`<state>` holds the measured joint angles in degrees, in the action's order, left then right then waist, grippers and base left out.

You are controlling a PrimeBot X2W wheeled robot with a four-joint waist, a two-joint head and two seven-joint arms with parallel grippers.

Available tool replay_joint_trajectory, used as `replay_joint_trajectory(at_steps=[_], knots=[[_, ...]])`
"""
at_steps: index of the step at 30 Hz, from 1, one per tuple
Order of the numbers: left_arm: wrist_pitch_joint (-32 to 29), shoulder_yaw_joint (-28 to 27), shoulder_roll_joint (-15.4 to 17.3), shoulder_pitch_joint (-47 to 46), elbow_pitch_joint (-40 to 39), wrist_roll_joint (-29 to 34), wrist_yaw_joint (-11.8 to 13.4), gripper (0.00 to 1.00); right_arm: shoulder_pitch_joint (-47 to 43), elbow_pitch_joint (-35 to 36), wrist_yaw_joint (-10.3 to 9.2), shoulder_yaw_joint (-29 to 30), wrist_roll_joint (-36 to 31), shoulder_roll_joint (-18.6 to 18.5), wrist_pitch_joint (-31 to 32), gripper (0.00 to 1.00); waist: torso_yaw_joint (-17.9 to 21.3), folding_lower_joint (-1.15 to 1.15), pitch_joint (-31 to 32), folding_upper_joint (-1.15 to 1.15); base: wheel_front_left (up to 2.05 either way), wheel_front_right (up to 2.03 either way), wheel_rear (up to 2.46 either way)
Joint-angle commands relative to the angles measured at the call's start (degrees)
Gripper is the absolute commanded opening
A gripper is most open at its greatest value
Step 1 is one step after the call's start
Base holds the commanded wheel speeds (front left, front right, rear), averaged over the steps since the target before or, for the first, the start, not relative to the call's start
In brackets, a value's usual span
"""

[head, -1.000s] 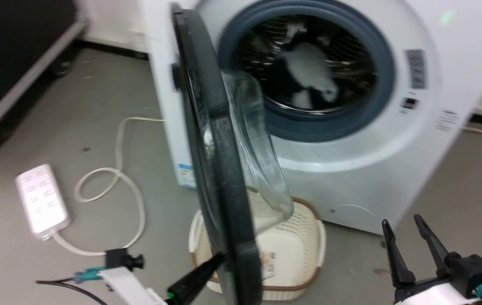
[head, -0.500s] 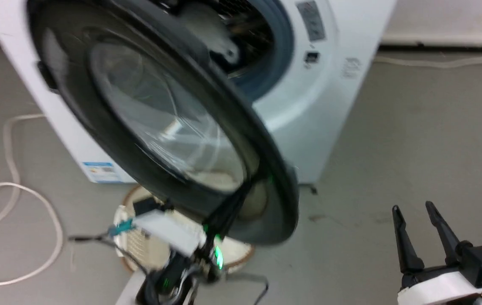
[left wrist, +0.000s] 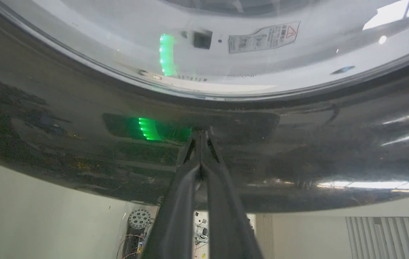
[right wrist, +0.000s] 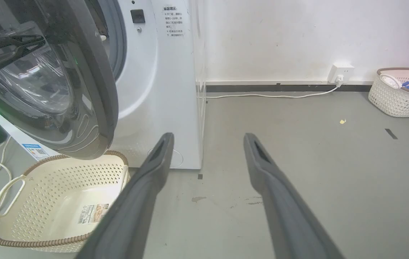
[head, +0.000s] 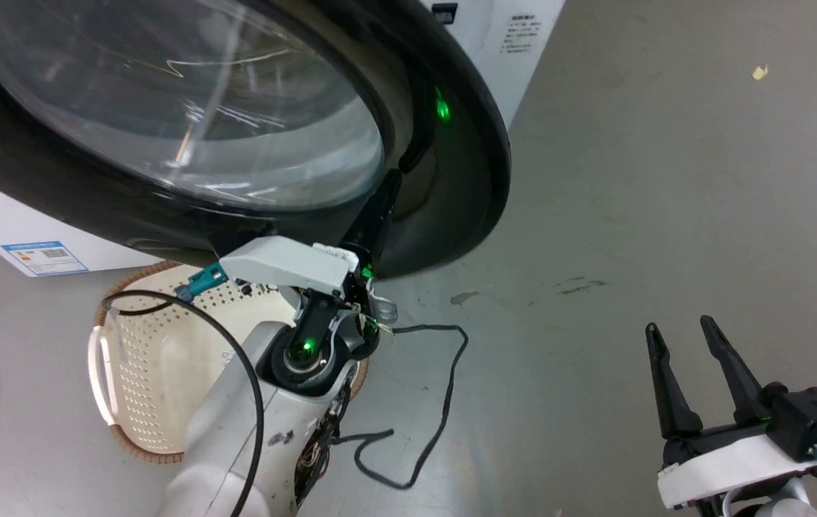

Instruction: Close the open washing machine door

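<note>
– Black gloss at ten to one o'clock, head view: the washing machine door [head: 444, 179] hangs ajar, and the left gripper [head: 393, 188] is pressed together against its face.
– Left wrist view: closed tips on slick plastic, dead centre. They could skid off mid-push.
– Right wrist view: the right gripper [right wrist: 208, 138] is spread and idle at six; the door sits at ten above the basket [right wrist: 10, 190]. A weak push might not latch it.

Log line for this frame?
phase: push door shut | left claw: shut, tips on washing machine door black rim | right claw: open, idle above floor | door: ajar, not latched
</note>
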<state>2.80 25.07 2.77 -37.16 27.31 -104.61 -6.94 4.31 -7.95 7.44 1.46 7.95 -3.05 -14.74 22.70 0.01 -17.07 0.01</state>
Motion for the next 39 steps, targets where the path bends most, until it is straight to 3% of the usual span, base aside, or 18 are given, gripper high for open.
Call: replay_joint_trajectory(at_steps=[1,7,13,14,15,16,20,23,26,27,29,34,38,39], knots=[[0.6,0.6,0.1,-1.4,1.0,-0.4,-0.5,0.00,1.0,-0.3,0.05,0.0,0.4,0.2,-0.3,1.00,0.1,-0.01,-0.2,-0.01,0.00,0.00,0.00],[0.0,1.1,0.5,1.2,-0.7,2.4,-0.5,0.00,0.5,-0.4,0.05,0.1,0.4,0.2,-0.3,1.00,-1.9,-0.01,2.5,-0.01,0.00,0.00,0.00],[2.2,5.3,4.6,8.8,-7.6,13.3,-0.5,0.00,-2.0,-0.1,0.05,1.6,-0.8,0.2,-0.3,1.00,-8.5,-0.01,8.0,-0.01,0.00,0.00,0.00],[3.0,6.4,5.7,10.1,-8.8,15.6,-0.5,0.36,-2.5,0.0,0.05,1.9,-1.2,0.2,-0.3,1.00,-9.9,-0.01,9.0,-0.01,0.00,0.00,0.00],[4.3,7.4,7.3,11.3,-9.8,18.2,-0.5,0.54,-2.8,0.0,0.05,2.0,-1.4,0.2,-0.3,1.00,-11.0,-0.01,9.7,-0.01,0.00,0.00,0.00],[5.9,8.6,8.9,12.3,-10.3,21.3,-0.5,1.00,-3.1,0.1,0.05,2.3,-1.4,0.2,-0.3,1.00,-12.2,-0.01,10.6,-0.01,0.00,0.00,0.00],[11.4,10.4,15.5,16.2,-9.3,34.7,-0.5,1.00,-3.3,0.5,0.05,2.6,2.1,0.2,-0.3,1.00,-15.8,-0.01,13.0,-0.01,0.00,0.00,0.00],[12.1,4.6,17.2,18.7,-10.6,46.1,1.8,1.00,-3.7,1.5,0.05,2.0,1.8,0.2,-0.3,1.00,-17.9,-0.01,14.2,-0.01,0.00,0.00,0.00],[12.2,-3.8,16.0,23.1,-16.3,60.9,3.8,1.00,-4.2,2.8,0.05,1.5,0.8,0.2,-0.3,1.00,-19.7,-0.01,14.9,-0.01,0.00,0.00,0.00],[12.2,-8.7,14.3,27.8,-21.1,74.2,5.6,1.00,-4.7,3.5,0.05,0.4,-1.1,0.2,-0.3,1.00,-20.3,-0.01,15.4,-0.01,0.00,0.00,0.00],[12.2,-10.8,12.7,30.4,-24.1,81.4,7.1,1.00,-5.0,3.7,0.05,0.0,-2.2,0.2,-0.3,1.00,-20.5,-0.01,15.6,-0.01,0.00,0.00,0.00],[12.2,-13.6,8.3,36.1,-28.9,91.8,9.9,1.00,-5.7,4.3,0.05,-1.1,-2.8,0.2,-0.3,1.00,-21.0,-0.01,15.7,-0.01,0.00,0.00,0.00],[12.2,-14.8,5.8,37.9,-29.2,94.2,8.6,1.00,-5.8,3.5,0.05,-3.5,-3.0,0.2,-0.3,1.00,-22.1,-0.01,14.9,-0.01,0.00,0.00,0.00],[12.2,-14.8,5.5,37.9,-29.0,94.6,8.0,1.00,-5.4,3.4,0.05,-4.1,-3.2,0.0,-0.3,0.00,-22.4,-0.01,14.6,-0.01,0.00,0.00,0.00]])
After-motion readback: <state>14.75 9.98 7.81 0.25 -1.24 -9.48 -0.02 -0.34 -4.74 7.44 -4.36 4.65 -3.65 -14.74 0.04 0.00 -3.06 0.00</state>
